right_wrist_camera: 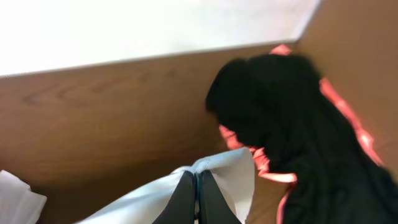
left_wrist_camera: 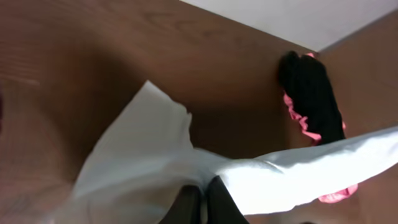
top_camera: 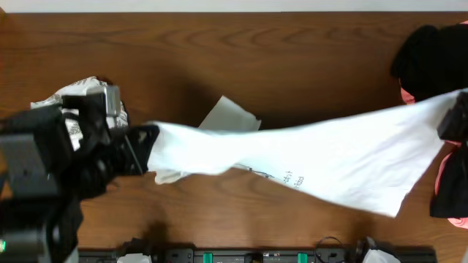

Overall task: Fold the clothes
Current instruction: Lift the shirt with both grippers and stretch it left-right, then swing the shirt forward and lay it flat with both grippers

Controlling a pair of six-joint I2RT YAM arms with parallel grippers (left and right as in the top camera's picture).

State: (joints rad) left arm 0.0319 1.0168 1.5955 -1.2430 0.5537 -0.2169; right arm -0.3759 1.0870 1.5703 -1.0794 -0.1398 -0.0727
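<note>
At the far left of the overhead view, a crumpled patterned garment [top_camera: 79,96], pale with dark print, lies on the brown wooden table [top_camera: 241,51], partly behind the left arm. Just to its right, the left gripper [top_camera: 145,144] has its jaws pressed together on one end of the white T-shirt [top_camera: 314,157]. In the left wrist view the two dark fingers [left_wrist_camera: 186,208] meet with no gap to be seen, and the white cloth [left_wrist_camera: 140,158] bunches up from between them; the left gripper [left_wrist_camera: 203,194] holds nothing else.

From there the T-shirt runs as one long band across the table towards the right. A loose pale flap [top_camera: 230,117] sticks out from its upper edge near the left end, and a small print [top_camera: 289,177], too small to read, sits near the lower edge about midway.

At the right edge the right gripper [top_camera: 455,117] pinches the shirt's other end. In the right wrist view its fingers [right_wrist_camera: 184,198] are closed tight on a fold of the white cloth [right_wrist_camera: 227,169], the right gripper [right_wrist_camera: 194,182] touching only that.

Beyond it, in the far right corner of the table, a black garment [top_camera: 428,52] is heaped with a coral-pink garment [top_camera: 407,96] showing at its edges; in the right wrist view the black heap [right_wrist_camera: 292,124] is rimmed with pink [right_wrist_camera: 348,118] just past the held fold, and whether the shirt touches it I cannot tell.
</note>
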